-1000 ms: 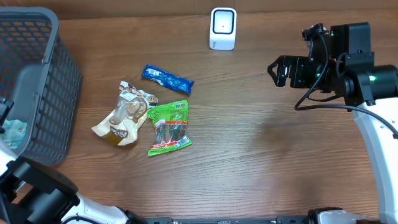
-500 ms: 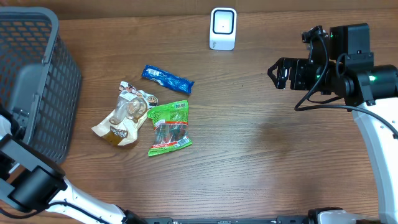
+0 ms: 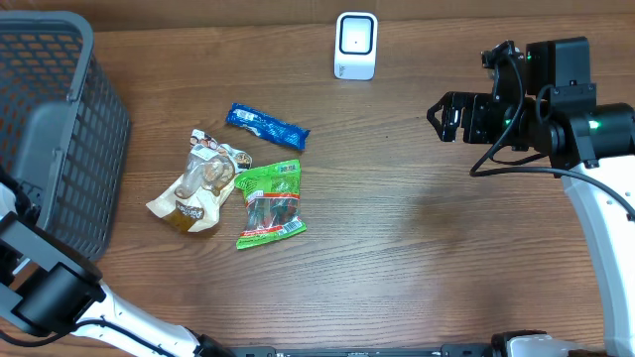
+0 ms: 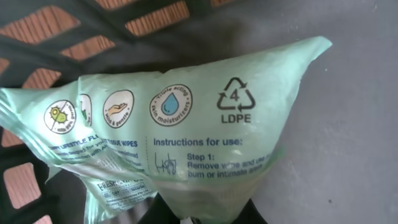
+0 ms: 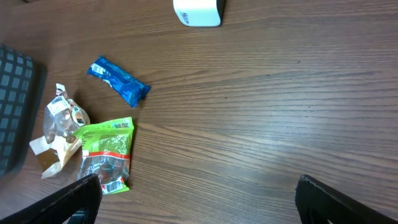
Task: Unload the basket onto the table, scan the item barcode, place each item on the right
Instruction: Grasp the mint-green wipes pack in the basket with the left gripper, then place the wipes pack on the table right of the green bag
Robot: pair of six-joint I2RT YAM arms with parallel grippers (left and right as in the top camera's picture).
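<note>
Pick step: left gripper (image 4: 202, 214) clenched on edge of green pouch (image 4: 186, 137), inside basket (image 3: 60, 119) at left. Right gripper (image 3: 435, 116) released, idle at right. Next: lift clear of basket, present barcode to scanner (image 3: 356, 45), far centre.

We are reading a pale green wipes packet (image 4: 205, 143) in the left wrist view: a recycling triangle holding "4" above "LDPE", then "Instructions for use:" and "Step 1:" below, with "WIPES" further left. Smaller lines are blurring out.
</note>
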